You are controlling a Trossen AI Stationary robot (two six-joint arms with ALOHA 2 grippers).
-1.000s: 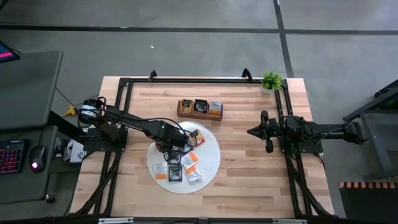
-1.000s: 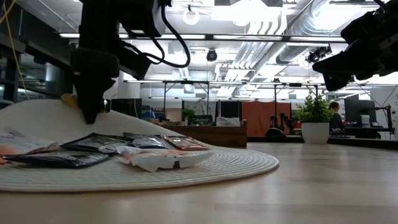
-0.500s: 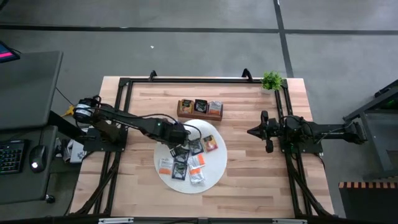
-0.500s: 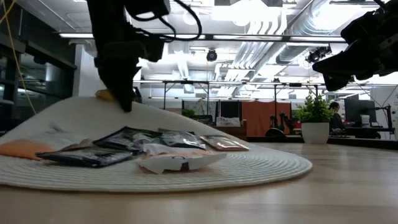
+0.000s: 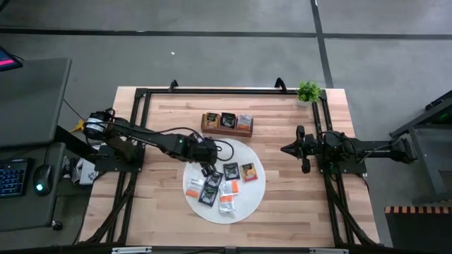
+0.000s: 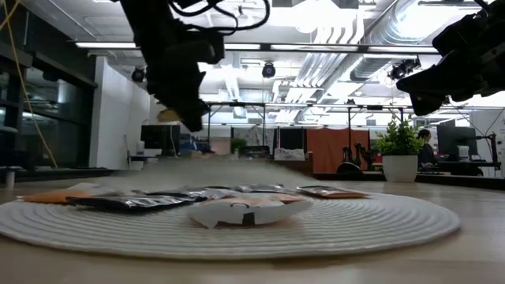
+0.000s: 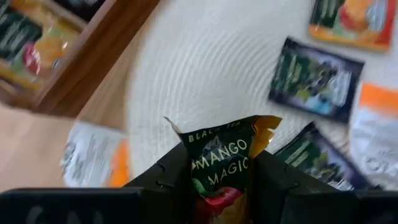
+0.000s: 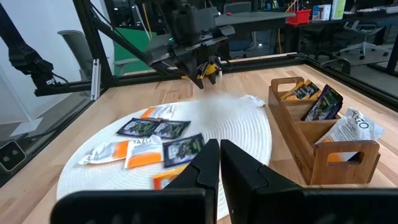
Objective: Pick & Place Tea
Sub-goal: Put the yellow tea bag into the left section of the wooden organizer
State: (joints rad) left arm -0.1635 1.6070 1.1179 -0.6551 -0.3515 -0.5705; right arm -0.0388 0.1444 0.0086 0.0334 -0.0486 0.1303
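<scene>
I see the left gripper (image 5: pixel 207 167) above the round white mat's (image 5: pixel 254 201) rim nearest the wooden tray (image 5: pixel 227 131), clamped on 1 mango tea sachet (image 7: pixel 227 167) (black and orange, label readable in the left wrist view) and holding it clear of the mat. Most of the other sachets (image 5: pixel 220 188) lie flat on the mat, one lies apart at its edge, and 3 more stand in the tray. Right gripper (image 5: pixel 285 149) waits well off the mat's right side, fingers together and empty.

Open-plan lab/office: exposed ceiling ducts (image 6: pixel 347 35), desks, monitors (image 6: pixel 454 140).
</scene>
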